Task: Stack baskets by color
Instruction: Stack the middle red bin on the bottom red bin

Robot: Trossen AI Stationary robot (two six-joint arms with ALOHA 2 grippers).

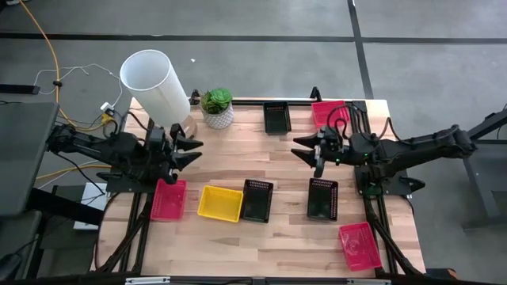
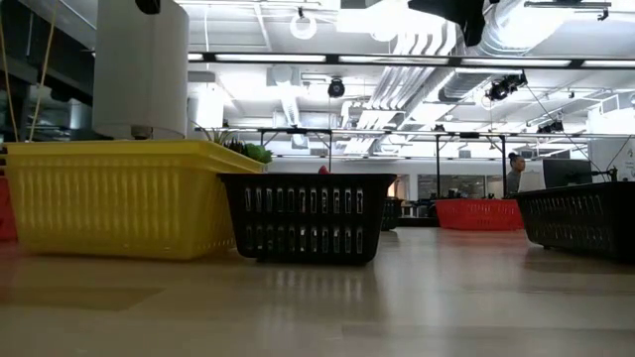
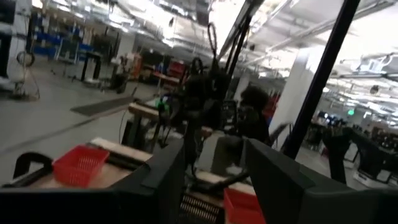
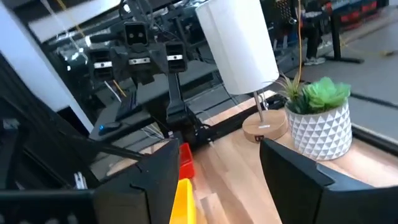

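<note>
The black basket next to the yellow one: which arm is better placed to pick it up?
Probably the left. Its open end effector hangs nearer this black basket, on the yellow basket's side. The right end effector, also open, hangs closer to another black basket.

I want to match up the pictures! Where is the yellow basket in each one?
High view: yellow basket on the table's near part, touching a black basket on its right.
Low view: yellow basket at the left, large, the black basket against it.
Left wrist view: not in it.
Right wrist view: a yellow sliver between the fingers.
Shared landmark: the tall white cylinder.
</note>
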